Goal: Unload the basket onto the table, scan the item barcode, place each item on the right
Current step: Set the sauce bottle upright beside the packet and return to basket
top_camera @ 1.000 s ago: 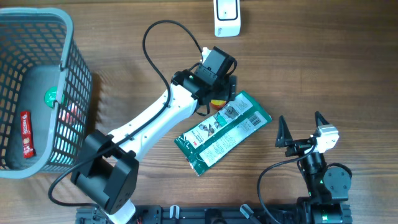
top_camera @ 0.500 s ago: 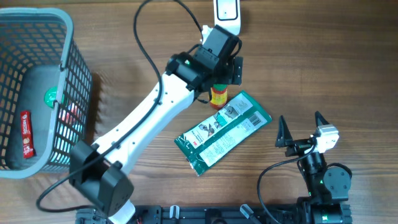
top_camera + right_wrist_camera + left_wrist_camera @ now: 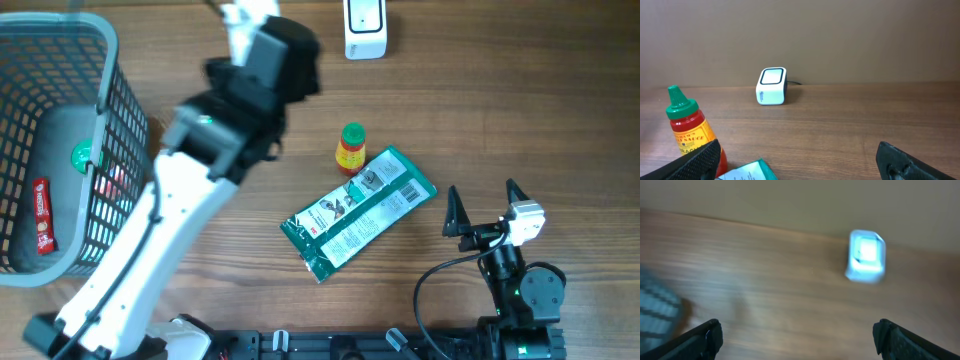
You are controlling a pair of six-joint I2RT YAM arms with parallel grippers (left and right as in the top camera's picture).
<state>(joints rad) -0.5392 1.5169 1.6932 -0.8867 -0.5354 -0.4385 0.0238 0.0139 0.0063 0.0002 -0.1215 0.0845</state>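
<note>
Bottle [image 3: 351, 148], red sauce w/ green cap, stands upright at centre of overhead view, right against upper-left edge of pouch [image 3: 358, 212], a green-and-white pack lying flat on a diagonal; can't tell if they touch. Scanner [image 3: 366, 28], white, sits at top centre, apart from both, w/ nothing in front of its window. L gripper [image 3: 797, 335]: jaws wide, empty, only blurred tabletop and scanner btw the tips. Its arm fills upper left of overhead view, btw basket [image 3: 110, 60] and scanner. R gripper [image 3: 485, 202]: jaws wide too, empty, at lower right, near pouch's right end but not touching. Progress, my read: no item is held or shown to scanner now, so no scan is under way. Whether bottle or pouch already got scanned can't be told. Prob. left to do: pick an item (basket at far left has a red bar [image 3: 40, 215] and more inside) and turn its barcode to scanner. Table [image 3: 500, 90] is flat brown wood-grain. Wall [image 3: 840, 35] behind is plain tan; no more of the room shows.
</note>
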